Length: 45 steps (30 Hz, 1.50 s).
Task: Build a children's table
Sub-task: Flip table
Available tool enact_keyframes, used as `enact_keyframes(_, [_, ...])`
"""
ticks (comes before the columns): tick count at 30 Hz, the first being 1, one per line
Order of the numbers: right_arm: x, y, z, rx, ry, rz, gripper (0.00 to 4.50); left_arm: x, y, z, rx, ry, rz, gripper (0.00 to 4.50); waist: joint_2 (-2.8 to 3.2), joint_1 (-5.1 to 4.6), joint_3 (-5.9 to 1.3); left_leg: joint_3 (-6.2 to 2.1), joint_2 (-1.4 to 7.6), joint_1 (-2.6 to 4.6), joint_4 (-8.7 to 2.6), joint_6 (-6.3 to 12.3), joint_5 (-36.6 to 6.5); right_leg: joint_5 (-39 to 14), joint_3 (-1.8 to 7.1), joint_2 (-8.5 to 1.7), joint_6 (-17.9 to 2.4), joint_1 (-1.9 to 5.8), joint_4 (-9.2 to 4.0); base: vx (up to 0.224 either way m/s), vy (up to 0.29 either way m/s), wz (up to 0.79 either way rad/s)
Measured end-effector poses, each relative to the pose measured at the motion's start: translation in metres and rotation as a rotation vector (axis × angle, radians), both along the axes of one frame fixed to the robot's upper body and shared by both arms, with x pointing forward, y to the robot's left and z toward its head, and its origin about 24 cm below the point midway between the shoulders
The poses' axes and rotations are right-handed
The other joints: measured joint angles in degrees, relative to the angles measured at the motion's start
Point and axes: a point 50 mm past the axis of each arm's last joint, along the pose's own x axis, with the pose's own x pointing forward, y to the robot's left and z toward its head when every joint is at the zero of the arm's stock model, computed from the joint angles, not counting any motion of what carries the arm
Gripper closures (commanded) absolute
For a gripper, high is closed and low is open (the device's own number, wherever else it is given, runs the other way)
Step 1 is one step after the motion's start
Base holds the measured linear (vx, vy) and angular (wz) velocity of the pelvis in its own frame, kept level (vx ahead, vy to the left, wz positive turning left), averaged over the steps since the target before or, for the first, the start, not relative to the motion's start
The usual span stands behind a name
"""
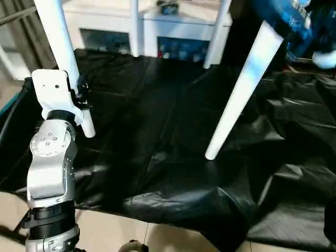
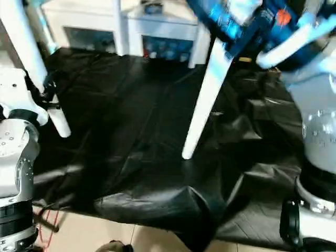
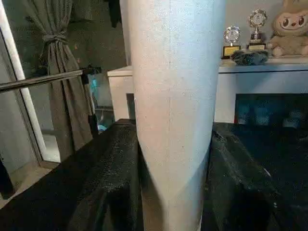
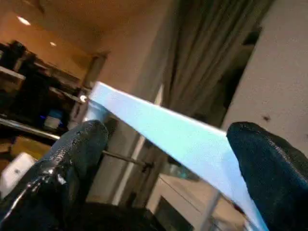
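Item: left gripper (image 3: 173, 211) clamped on leg (image 1: 62, 47). Right gripper (image 4: 168, 159) fingers apart, table top's edge between. I judge: close right before lifting.

Left leg (image 1: 63, 50) (in left tool (image 3: 159, 211)); right leg (image 1: 244, 86) opposite.

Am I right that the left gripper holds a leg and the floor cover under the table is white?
Not quite. The left gripper does hold a leg, but the cover is black, not white, as the left eye view shows.
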Motion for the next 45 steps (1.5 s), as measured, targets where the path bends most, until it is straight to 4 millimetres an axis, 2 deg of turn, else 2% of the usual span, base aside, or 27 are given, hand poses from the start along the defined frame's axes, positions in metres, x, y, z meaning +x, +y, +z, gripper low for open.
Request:
enact_keyframes(4, [-0.003,-0.011,-0.002,0.053,0.009,-0.056,0.00,0.000,-0.002,0.001,0.005,-0.005,-0.017,2.82,0.00,0.04,-0.01,0.01,0.02,0.00,-0.03,0.02,0.0,0.0,-0.01,0.01,0.1,-0.01,-0.09,0.000,0.000,0.00])
enact_keyframes(9, [-0.012,-0.016,-0.020,0.099,0.066,-0.110,0.00,-0.001,-0.003,0.004,0.042,-0.029,-0.071,2.82,0.08,-0.01,0.01,0.01,0.06,0.09,-0.18,0.00,0.0,0.0,-0.05,0.03,0.2,-0.03,-0.09,0.000,0.000,0.00])
enact_keyframes(12, [-0.012,-0.019,-0.033,0.114,0.106,-0.138,0.00,-0.002,-0.004,0.003,0.052,-0.038,-0.099,2.82,0.53,-0.17,-0.11,0.02,0.06,0.14,-0.20,-0.01,0.0,0.1,-0.05,0.02,0.3,-0.01,-0.09,0.000,0.000,0.00])
enact_keyframes(14, [-0.013,-0.019,-0.035,0.141,0.122,-0.131,0.00,-0.003,-0.003,0.000,0.050,-0.031,-0.107,2.82,0.92,-0.48,-0.20,0.01,0.06,0.19,-0.20,-0.01,0.0,0.1,-0.04,0.02,0.4,-0.01,-0.08,0.000,0.000,0.00])
enact_keyframes(16, [-0.014,-0.021,-0.036,0.164,0.142,-0.120,0.00,-0.004,-0.002,-0.001,0.047,-0.026,-0.110,2.82,1.04,-0.55,-0.19,0.01,0.06,0.23,-0.27,-0.02,0.0,0.1,-0.05,0.02,0.5,-0.03,-0.07,0.000,0.000,0.00])
enact_keyframes(20, [-0.021,-0.025,-0.037,0.163,0.172,-0.113,0.00,-0.011,0.008,-0.013,0.034,0.010,-0.108,2.82,1.41,-0.72,-0.23,-0.01,0.06,0.31,-0.29,-0.03,0.0,0.0,-0.07,0.02,0.6,0.00,-0.08,0.000,0.000,0.00])
enact_keyframes(26, [-0.025,-0.020,-0.041,0.113,0.192,-0.086,0.00,-0.014,0.014,-0.030,0.004,0.066,-0.098,2.82,1.35,-0.46,-0.25,-0.02,0.07,0.30,-0.29,-0.03,0.0,0.0,-0.10,0.02,0.6,0.02,-0.12,0.000,0.000,0.00])
enact_keyframes(28, [-0.026,-0.015,-0.050,0.017,0.243,-0.083,0.00,-0.015,0.016,-0.032,0.000,0.073,-0.101,2.82,1.27,-0.37,-0.29,-0.02,0.07,0.31,-0.28,-0.03,0.0,0.0,-0.10,0.02,0.6,0.07,-0.18,0.000,0.000,0.00])
enact_keyframes(30, [-0.025,-0.013,-0.073,-0.151,0.372,-0.114,0.00,-0.017,0.017,-0.032,0.007,0.063,-0.121,2.82,1.02,-0.13,-0.44,-0.02,0.07,0.37,-0.29,-0.03,0.0,0.0,-0.09,0.02,0.7,0.19,-0.25,0.000,0.000,0.00])
enact_keyframes(32, [-0.024,-0.012,-0.097,-0.235,0.507,-0.132,0.00,-0.020,0.018,-0.035,0.009,0.064,-0.133,2.82,0.97,-0.17,-0.44,-0.01,0.06,0.74,-0.30,-0.03,0.0,-0.1,-0.06,0.02,0.8,0.47,-0.30,0.000,0.000,0.00])
enact_keyframes(35, [-0.022,-0.011,-0.120,-0.301,0.632,-0.152,0.00,-0.023,0.019,-0.039,0.014,0.065,-0.137,2.82,0.96,-0.69,-0.45,-0.01,0.02,1.21,-0.44,-0.04,0.0,-0.3,0.00,0.01,0.9,0.78,-0.40,0.000,0.000,0.00])
enact_keyframes(38, [-0.024,-0.004,-0.139,-0.279,0.731,-0.133,0.00,-0.026,0.018,-0.042,0.012,0.069,-0.169,2.82,0.84,-0.77,-0.53,-0.02,0.02,1.33,-0.61,-0.05,0.0,-0.3,-0.01,0.01,0.9,0.75,-0.45,0.000,0.000,0.00])
enact_keyframes(39, [-0.026,-0.002,-0.146,-0.286,0.764,-0.120,0.00,-0.027,0.018,-0.043,0.013,0.069,-0.179,2.26,0.87,-0.75,-0.52,-0.02,0.01,1.39,-0.62,-0.05,0.0,-0.3,-0.01,0.01,1.0,0.73,-0.47,0.000,0.000,0.00])
enact_keyframes(41, [-0.030,0.003,-0.159,-0.307,0.820,-0.091,0.00,-0.030,0.018,-0.046,0.033,0.092,-0.209,2.26,1.04,-0.75,-0.51,-0.02,-0.02,1.68,-0.79,-0.05,0.0,-0.3,-0.01,0.01,1.0,0.83,-0.81,0.000,0.000,0.00])
enact_keyframes(42, [-0.033,0.003,-0.164,-0.313,0.840,-0.079,0.00,-0.032,0.019,-0.049,0.060,0.117,-0.227,2.09,1.13,-0.75,-0.54,-0.02,-0.04,1.78,-0.87,-0.05,0.0,-0.3,-0.01,0.01,1.0,0.91,-0.95,0.000,0.000,0.00])
enact_keyframes(44, [-0.035,0.005,-0.170,-0.315,0.867,-0.064,0.00,-0.038,0.024,-0.069,0.061,0.211,-0.239,2.01,1.41,-0.90,-0.46,-0.02,-0.11,1.77,-0.95,-0.05,0.0,-0.3,0.08,0.00,1.0,0.83,-1.12,0.000,0.000,0.00])
enact_keyframes(45, [-0.035,0.006,-0.171,-0.301,0.870,-0.059,0.00,-0.041,0.025,-0.077,0.058,0.251,-0.247,1.83,1.37,-1.00,-0.44,-0.03,-0.12,1.74,-0.96,-0.05,0.0,-0.3,0.11,0.00,1.0,0.81,-1.12,0.000,0.000,0.00])
